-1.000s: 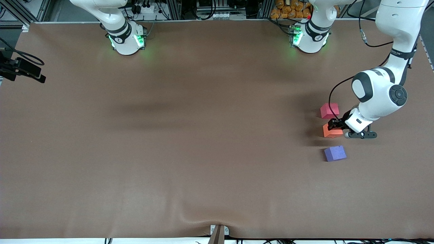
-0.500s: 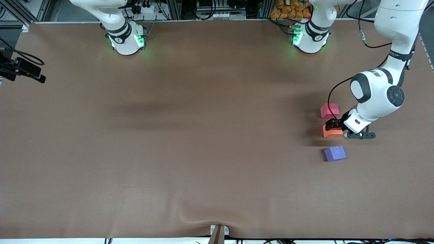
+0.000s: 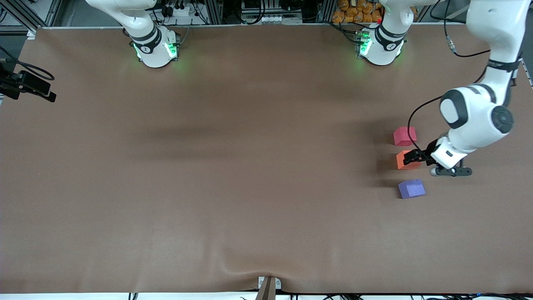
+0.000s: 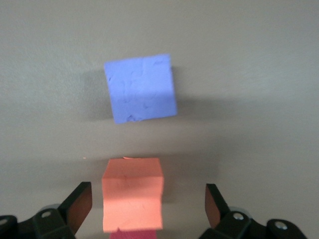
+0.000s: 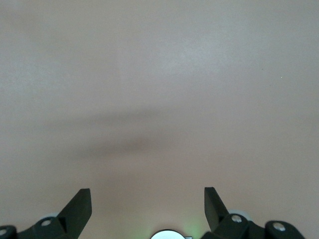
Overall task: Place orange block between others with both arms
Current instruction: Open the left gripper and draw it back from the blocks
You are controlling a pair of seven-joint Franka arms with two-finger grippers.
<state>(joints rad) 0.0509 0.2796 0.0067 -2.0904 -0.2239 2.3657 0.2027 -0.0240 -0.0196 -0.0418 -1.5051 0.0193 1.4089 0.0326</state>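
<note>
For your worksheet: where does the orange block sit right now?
The orange block rests on the table toward the left arm's end, between the pinkish-red cube and purple cube.

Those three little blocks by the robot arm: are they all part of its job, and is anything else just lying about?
Part of the job:
- orange block, between the other two
- pinkish-red block
- purple block
- left tool, open over the orange block
- right tool, open, waiting

Just lying about:
- nothing else on the table

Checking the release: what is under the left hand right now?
The orange block sits on the table between the open left hand's fingers. The red block is mostly covered in the wrist view.
</note>
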